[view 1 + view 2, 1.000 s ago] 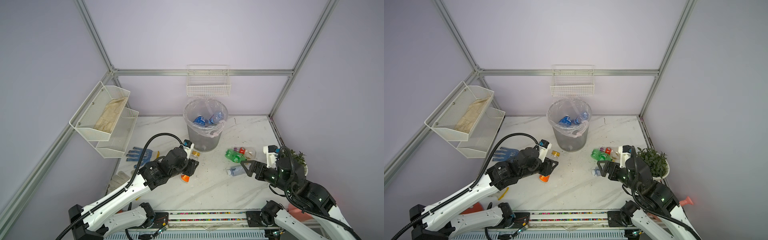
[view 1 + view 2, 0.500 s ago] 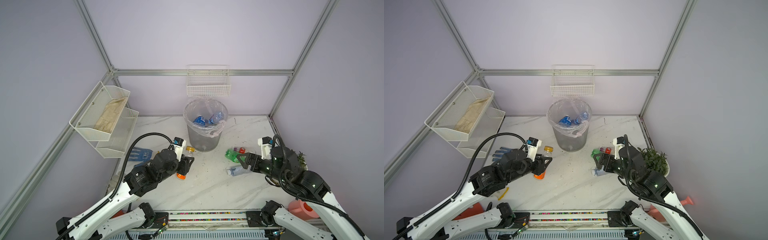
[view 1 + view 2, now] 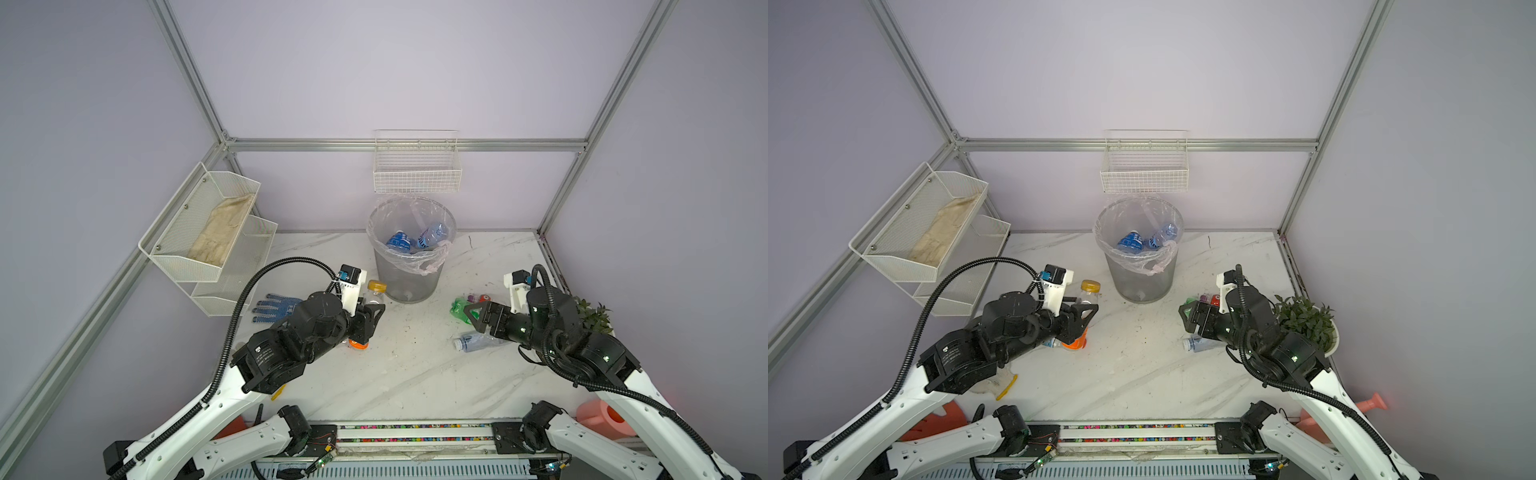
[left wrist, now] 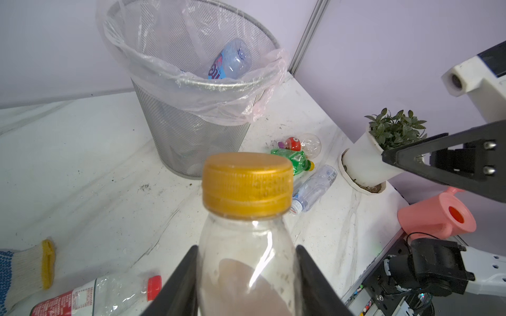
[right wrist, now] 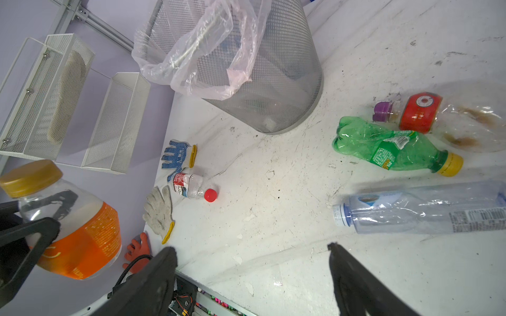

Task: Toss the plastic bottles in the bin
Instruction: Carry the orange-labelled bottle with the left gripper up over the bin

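Operator: Orange-labelled bottle (image 5: pixel 79 227): report status.

Technician: The left gripper (image 3: pixel 371 312) is clamped on its clear body below the gold cap (image 4: pixel 246 186), jaws partly closed against both sides. Over the last second the bottle has moved up the frame in both top views, towards the bin (image 3: pixel 409 276) at mid-frame, which already holds blue-labelled bottles (image 3: pixel 399 241).

Operator: Right gripper (image 3: pixel 473 316)?

Technician: Its jaws stand wide apart with nothing between them. It has advanced leftwards in the frame and now sits at centre right, just beside the green bottle (image 5: pixel 383 145); contact cannot be confirmed.

Operator: Meaning for the task?

Technician: One bottle appears to be in transit; release it only above the lined rim. The green bottle is the probable next pick. Remaining on the table (image 3: pixel 415 374): the clear bottle (image 5: pixel 424 210) and red-labelled bottle (image 5: pixel 421 112) near the green one, and a red-capped bottle (image 5: pixel 194 186) beside the blue-dotted glove (image 5: pixel 177 154).
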`<action>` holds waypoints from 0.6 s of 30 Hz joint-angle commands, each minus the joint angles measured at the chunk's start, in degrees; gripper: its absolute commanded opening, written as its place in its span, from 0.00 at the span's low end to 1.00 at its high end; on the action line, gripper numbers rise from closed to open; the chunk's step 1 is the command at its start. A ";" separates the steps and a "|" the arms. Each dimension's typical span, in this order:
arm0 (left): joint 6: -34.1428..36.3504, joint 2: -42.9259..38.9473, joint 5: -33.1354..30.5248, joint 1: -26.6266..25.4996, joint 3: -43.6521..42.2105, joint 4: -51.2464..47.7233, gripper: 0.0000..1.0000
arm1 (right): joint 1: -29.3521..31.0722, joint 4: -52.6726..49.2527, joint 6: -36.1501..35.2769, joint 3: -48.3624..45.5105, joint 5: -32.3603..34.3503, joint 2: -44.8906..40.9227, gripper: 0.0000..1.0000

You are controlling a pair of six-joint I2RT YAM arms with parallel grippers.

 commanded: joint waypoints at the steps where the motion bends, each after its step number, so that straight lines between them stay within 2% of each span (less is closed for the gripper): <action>1: 3.02 1.29 -1.24 -0.23 7.50 2.46 0.42 | 0.21 2.65 0.82 -0.93 -0.56 0.01 0.89; 10: 8.14 8.44 -1.39 0.79 17.10 4.04 0.42 | 0.19 4.46 0.50 -1.63 -0.58 1.59 0.89; 18: 10.61 16.42 1.77 4.09 27.85 5.72 0.41 | 0.18 3.62 -0.71 -0.32 0.28 1.56 0.89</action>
